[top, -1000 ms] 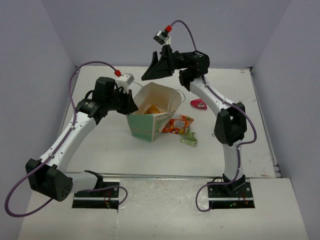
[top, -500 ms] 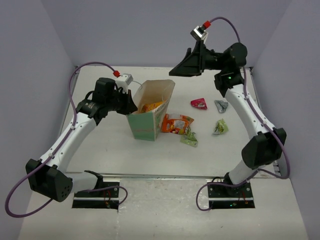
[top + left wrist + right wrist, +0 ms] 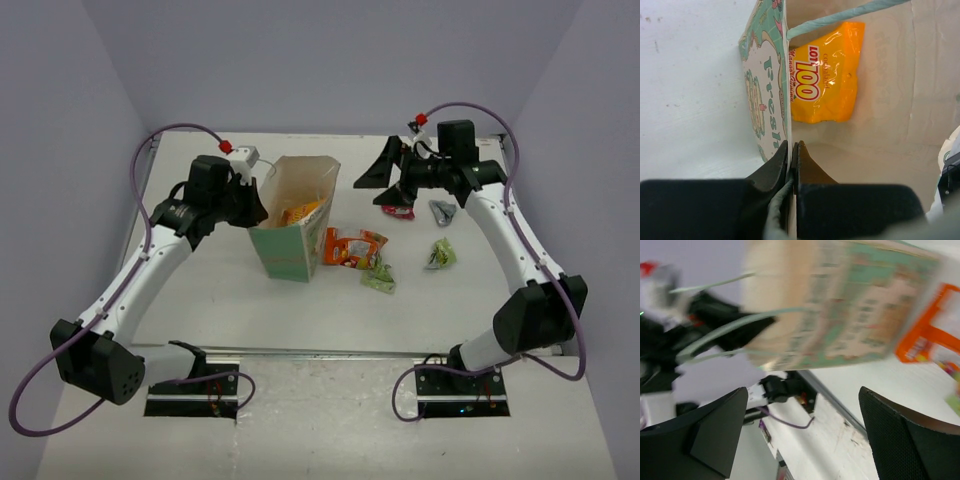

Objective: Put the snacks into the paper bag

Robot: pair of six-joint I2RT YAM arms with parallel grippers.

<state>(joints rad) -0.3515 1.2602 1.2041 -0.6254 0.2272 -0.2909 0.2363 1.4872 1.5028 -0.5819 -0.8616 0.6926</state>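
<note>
Mid-worktop [image 3: 300,320]: paper bag [image 3: 292,235] stands with its mouth open. Left hand [image 3: 791,147] is clamped on the near rim, bracing it. Orange-yellow pouch [image 3: 827,75] is already inside.

Outside the bag:
- orange-white pouch [image 3: 352,247], just beside the bag
- green packet [image 3: 378,278]
- second green packet [image 3: 438,254]
- grey packet [image 3: 441,211]
- red-pink packet [image 3: 398,208]

Right hand [image 3: 378,172] is over the red-pink packet, fingers spread wide and holding nothing; its height is hard to tell.

Step, my read: reaching for the next snack, probably the orange-white or a green one. The next move needs a descent, fingers straddling the flat packet, a low pinch, then a lift over the rim.
</note>
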